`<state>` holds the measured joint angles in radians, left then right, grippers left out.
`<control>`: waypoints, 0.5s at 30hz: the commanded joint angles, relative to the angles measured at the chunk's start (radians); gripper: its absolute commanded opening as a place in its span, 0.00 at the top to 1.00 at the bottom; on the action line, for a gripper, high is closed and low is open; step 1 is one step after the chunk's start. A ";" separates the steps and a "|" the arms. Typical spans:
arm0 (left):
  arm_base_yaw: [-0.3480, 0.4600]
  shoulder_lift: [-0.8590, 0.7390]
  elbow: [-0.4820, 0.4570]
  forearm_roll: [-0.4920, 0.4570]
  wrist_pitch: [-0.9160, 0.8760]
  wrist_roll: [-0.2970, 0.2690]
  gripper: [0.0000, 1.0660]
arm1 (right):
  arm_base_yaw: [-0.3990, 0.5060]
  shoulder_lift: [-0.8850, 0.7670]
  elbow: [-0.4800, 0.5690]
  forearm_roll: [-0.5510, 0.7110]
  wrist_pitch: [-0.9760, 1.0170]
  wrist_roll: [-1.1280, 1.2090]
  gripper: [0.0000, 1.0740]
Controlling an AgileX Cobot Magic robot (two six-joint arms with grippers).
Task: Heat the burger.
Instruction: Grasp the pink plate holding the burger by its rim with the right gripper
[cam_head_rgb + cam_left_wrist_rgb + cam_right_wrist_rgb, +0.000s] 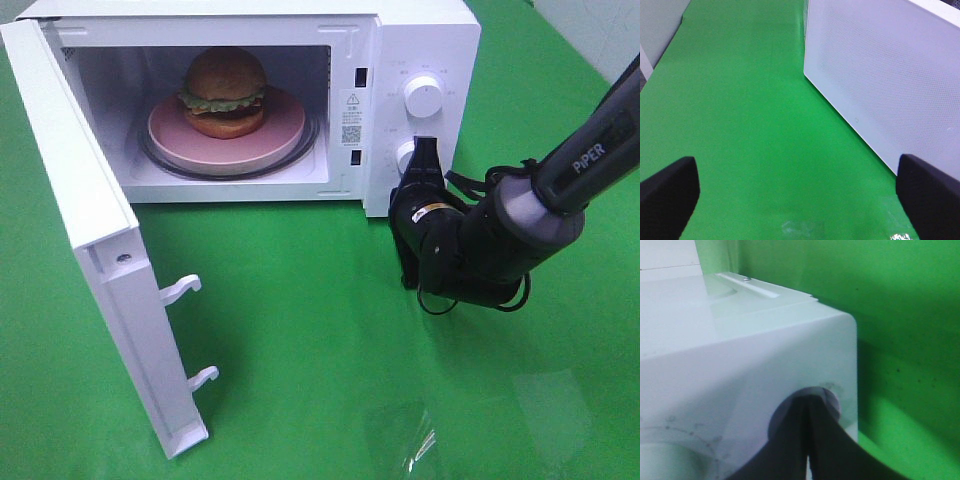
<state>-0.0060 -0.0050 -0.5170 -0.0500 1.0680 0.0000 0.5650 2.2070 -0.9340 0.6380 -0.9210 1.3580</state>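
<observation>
- Fist-sized burger (224,92) with glossy brown buns, green lettuce, yellow cheese and a dark patty. It sits upright on the round pink plate (285,128), which rests on the glass turntable inside the white boxy microwave (420,35).
- The white hinged microwave door (90,250) stands wide open, swung out over the green cloth table cover (300,330), with its two latch hooks exposed.
- Right gripper (427,148): jaws pressed fully together and holding nothing. The tips are at the lower round white knob (405,155), under the upper round white knob (423,96). The wrist view shows the closed tips in front of the knob face; I cannot tell whether they touch it.
- Left gripper (799,196): jaws spread as wide as they go and empty. The black fingers (667,195) are low over the cloth, near the door's perforated outer face. This arm is not in the high view.
- Judgement: loading looks done. What remains is closing the door and setting the timer.
- Doing it well: shut the door first. The left gripper is on the right side for it, so push flat on the outer panel near the free edge, and follow the swing until the hooks seat.
- Closed tips can only nudge the knob. To turn it, open the jaws around its rim, centre them, then rotate.
- Risk: pushing the panel hard could shove the whole oven or jolt the plate.
</observation>
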 commanded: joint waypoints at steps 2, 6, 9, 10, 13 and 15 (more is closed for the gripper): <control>0.002 -0.015 0.000 0.000 0.003 0.000 0.06 | 0.013 -0.035 -0.011 -0.060 -0.162 0.039 1.00; 0.002 -0.015 0.000 0.000 0.003 0.000 0.06 | 0.044 -0.081 0.064 -0.061 -0.107 0.049 1.00; 0.002 -0.015 0.000 0.000 0.003 0.000 0.06 | 0.044 -0.096 0.091 -0.065 -0.102 0.049 1.00; 0.002 -0.015 0.000 0.000 0.003 0.000 0.06 | 0.044 -0.103 0.101 -0.073 -0.091 0.049 1.00; 0.002 -0.015 0.000 0.000 0.003 0.000 0.06 | 0.044 -0.121 0.126 -0.094 -0.053 0.050 1.00; 0.002 -0.015 0.000 0.000 0.003 0.000 0.06 | 0.044 -0.163 0.176 -0.125 0.007 0.057 1.00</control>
<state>-0.0060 -0.0050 -0.5170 -0.0500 1.0680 0.0000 0.6080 2.0780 -0.7870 0.5420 -0.9560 1.4120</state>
